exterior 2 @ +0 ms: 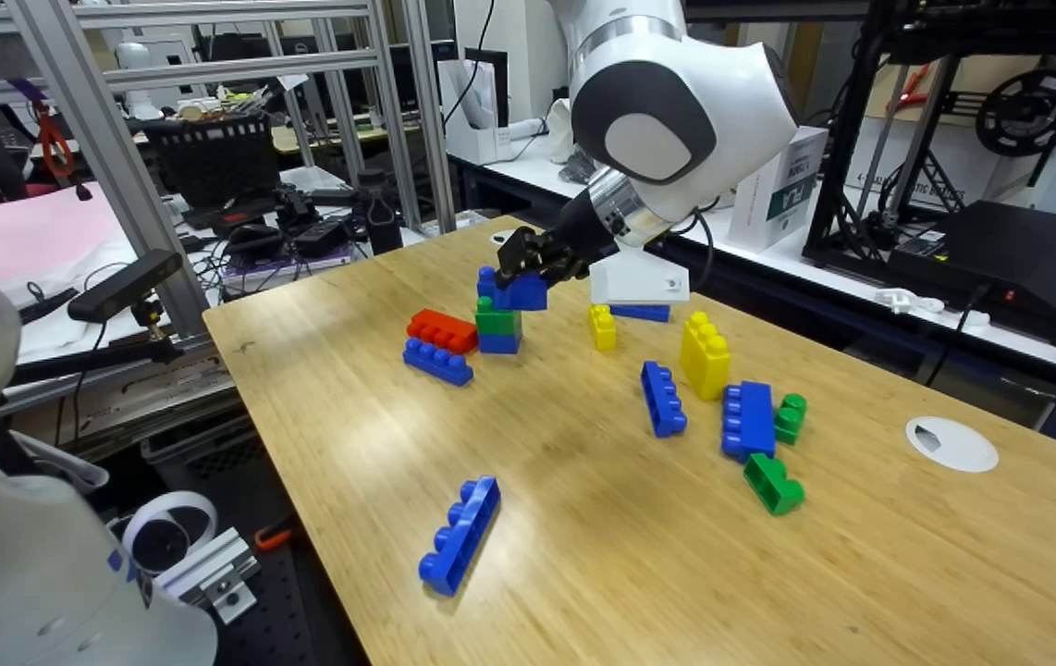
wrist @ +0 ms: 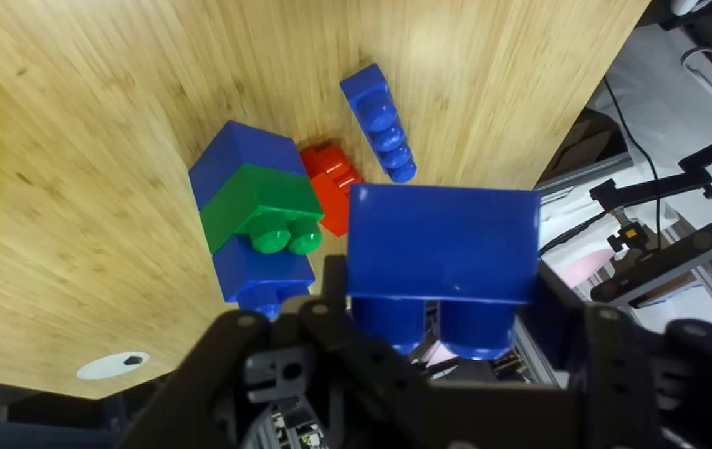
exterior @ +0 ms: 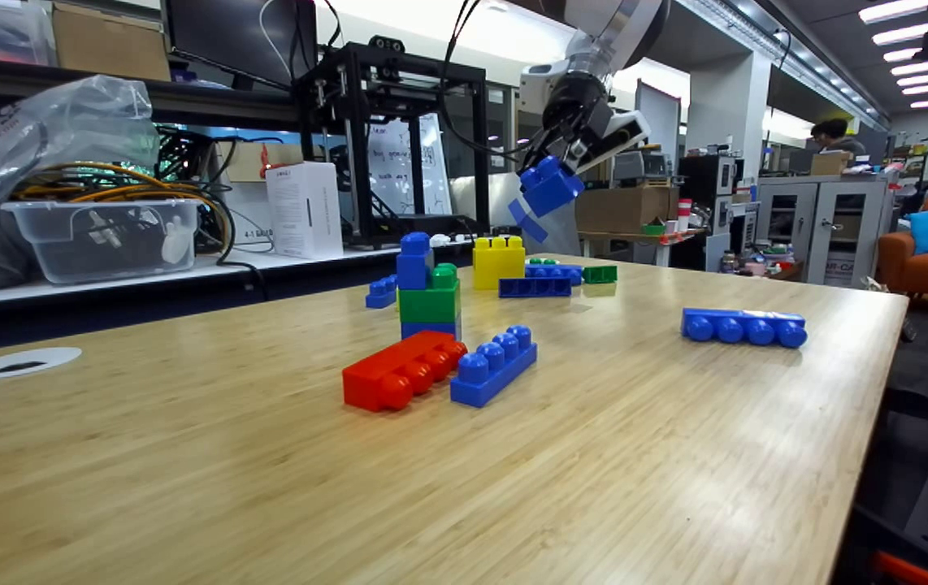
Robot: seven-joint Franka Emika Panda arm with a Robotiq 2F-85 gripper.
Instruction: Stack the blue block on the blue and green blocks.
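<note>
Our black two-finger gripper (wrist: 446, 293) is clamped on the chunky blue studded plastic brick (wrist: 443, 240), right of centre in wrist view, up in the air

Target stack of studded plastic bricks (exterior: 429, 305) sits left of centre there, apart from it: blue base (wrist: 269, 149), chunky green brick (wrist: 281, 190), smaller blue brick (exterior: 414, 270) on top, two green studs (wrist: 270, 236) bare beside that

Bare studs look like our seat, though we can't rule out the top of the smaller brick. Ours hangs tilted in an exterior view, so we want to level it, square it to the green brick, centre over the studs, then lower slow and press straight down. Main risk: our fingers (wrist: 334, 279) clip the smaller blue brick and tip the stack. We let go only once seated

Text: "SERVICE" on the clear plastic bag (exterior: 90, 122), upper left of an exterior view; white cardboard carton (exterior 2: 773, 190), upper right, seems to say "PLA"; whiteboard (exterior: 389, 158) handwriting too faint for us
</note>
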